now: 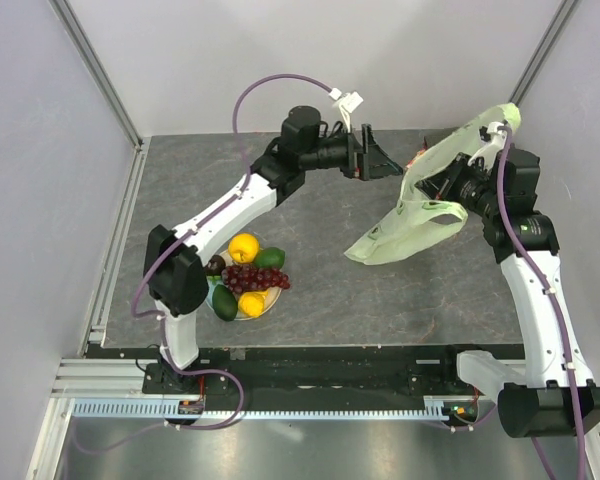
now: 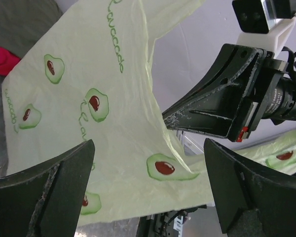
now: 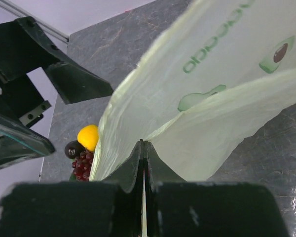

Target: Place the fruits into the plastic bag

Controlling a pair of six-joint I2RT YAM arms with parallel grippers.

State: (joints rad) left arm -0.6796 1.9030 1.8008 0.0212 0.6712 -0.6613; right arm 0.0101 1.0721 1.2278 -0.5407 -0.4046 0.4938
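The pale green plastic bag [image 1: 410, 225] with avocado prints hangs above the table at the right. My right gripper [image 1: 437, 186] is shut on the bag's film, pinched between its fingertips [image 3: 144, 148]. My left gripper [image 1: 390, 163] is open and empty at the back middle, facing the bag [image 2: 89, 98], which fills the space between its fingers [image 2: 44, 192] without touching them. The fruits lie on a plate [image 1: 270, 303] at the front left: orange [image 1: 244, 247], grape bunch [image 1: 255, 278], lemon [image 1: 251, 303], two avocados [image 1: 270, 258], and a dark round fruit [image 1: 216, 264].
A red and dark cloth [image 2: 2, 58] lies on the table behind the bag. In the right wrist view the orange [image 3: 88, 137], the dark fruit [image 3: 73, 149] and the grapes [image 3: 81, 165] show past the bag's edge. Walls enclose the grey table [image 1: 320, 300] at the back and sides.
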